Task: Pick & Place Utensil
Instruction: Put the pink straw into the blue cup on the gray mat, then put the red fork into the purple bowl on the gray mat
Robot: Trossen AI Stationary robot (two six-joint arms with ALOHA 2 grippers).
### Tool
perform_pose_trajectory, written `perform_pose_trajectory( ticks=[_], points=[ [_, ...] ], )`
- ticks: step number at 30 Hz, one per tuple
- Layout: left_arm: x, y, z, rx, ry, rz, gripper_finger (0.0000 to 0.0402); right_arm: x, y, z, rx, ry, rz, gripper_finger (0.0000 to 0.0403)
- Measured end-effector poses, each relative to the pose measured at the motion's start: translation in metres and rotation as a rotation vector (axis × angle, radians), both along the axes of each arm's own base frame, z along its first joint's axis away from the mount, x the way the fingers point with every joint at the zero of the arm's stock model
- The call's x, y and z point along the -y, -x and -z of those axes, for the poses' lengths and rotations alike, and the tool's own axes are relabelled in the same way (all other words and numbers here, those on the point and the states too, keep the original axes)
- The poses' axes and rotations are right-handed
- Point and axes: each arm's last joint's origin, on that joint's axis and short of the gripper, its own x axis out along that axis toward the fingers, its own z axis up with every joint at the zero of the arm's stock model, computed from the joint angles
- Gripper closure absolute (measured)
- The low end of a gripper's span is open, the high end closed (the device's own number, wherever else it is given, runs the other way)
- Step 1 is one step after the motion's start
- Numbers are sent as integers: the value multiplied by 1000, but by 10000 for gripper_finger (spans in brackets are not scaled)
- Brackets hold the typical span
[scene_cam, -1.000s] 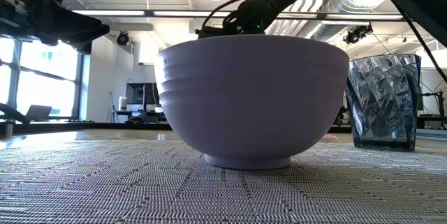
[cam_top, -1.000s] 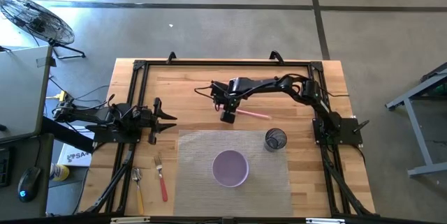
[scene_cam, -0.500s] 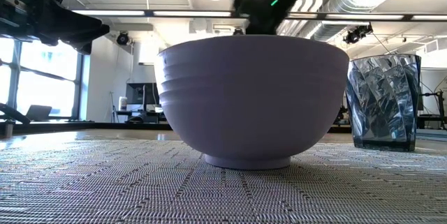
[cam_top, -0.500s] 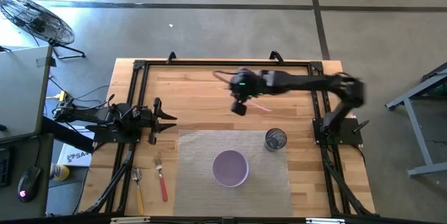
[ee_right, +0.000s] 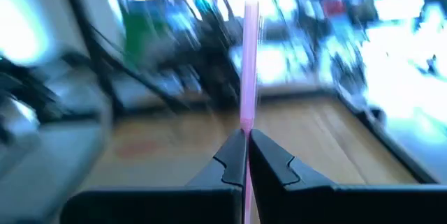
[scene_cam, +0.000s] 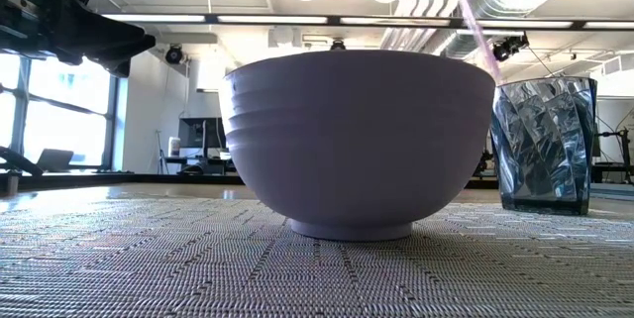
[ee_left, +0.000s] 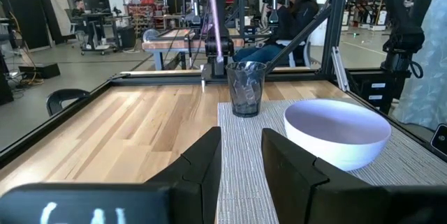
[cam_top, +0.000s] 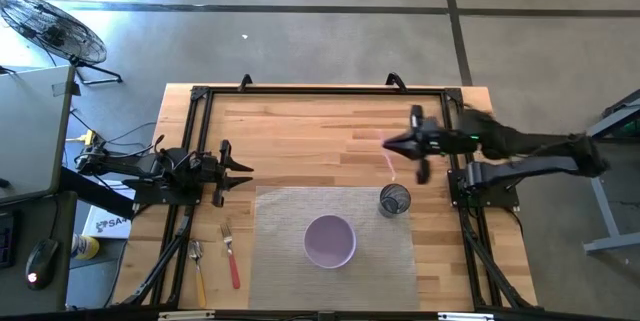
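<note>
My right gripper [cam_top: 388, 146] hovers over the table's right half, just far of the clear tumbler [cam_top: 394, 200], and is shut on a pink utensil [cam_top: 390, 165]. The left wrist view shows that utensil [ee_left: 216, 21] nearly upright in the air, its lower end close to the tumbler [ee_left: 245, 88] rim. In the low view it is a slanted pink streak [scene_cam: 475, 23]. A lilac bowl [cam_top: 330, 241] stands on the woven mat [cam_top: 280, 211]. My left gripper [ee_left: 241, 158] waits open near the table's left edge [cam_top: 235, 173]. My right gripper pinches the pink utensil's thin handle [ee_right: 246, 130] between its two fingers [ee_right: 230, 160]. The fingers reach in level from the table's right side. The utensil is lifted clear of the table and stands nearly upright, slightly tilted; which end the fingers have is too blurred to tell.
Two more utensils lie on the wood left of the mat: a red-handled fork [cam_top: 231, 254] and a yellow-handled one [cam_top: 198, 269]. A black frame [cam_top: 320, 89] rims the table. People sit in the room beyond the table [ee_left: 293, 1].
My right gripper rose from the table's middle with the pink utensil and swung toward the right edge, ending just far of the tumbler. The utensil, which lay flat on the wood, came up clear and turned nearly upright.
</note>
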Motion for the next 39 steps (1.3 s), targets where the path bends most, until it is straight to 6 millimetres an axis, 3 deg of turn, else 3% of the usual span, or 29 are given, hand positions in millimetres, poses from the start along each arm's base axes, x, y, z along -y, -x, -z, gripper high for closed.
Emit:
perform_pose_trajectory(
  ticks=[4, 8, 14, 20, 26, 31, 39],
  points=[
    [0, 0, 0, 0, 0, 0, 300, -5, 23, 11, 184, 6, -93, 400],
    [0, 0, 0, 0, 0, 0, 300, -9, 30, 32, 254, -21, -200, 400],
    [0, 0, 0, 0, 0, 0, 300, -13, 26, 60, 229, -72, -367, 400],
    [0, 0, 0, 0, 0, 0, 300, -14, 19, 70, 166, -75, -412, 396],
    [0, 0, 0, 0, 0, 0, 300, -13, 12, 80, 89, -82, -406, 346],
    [0, 0, 0, 0, 0, 0, 300, -12, 9, 75, 9, -228, -352, 285],
    [0, 0, 0, 0, 0, 0, 300, -10, 2, 32, -114, -91, -151, 210]
  ],
)
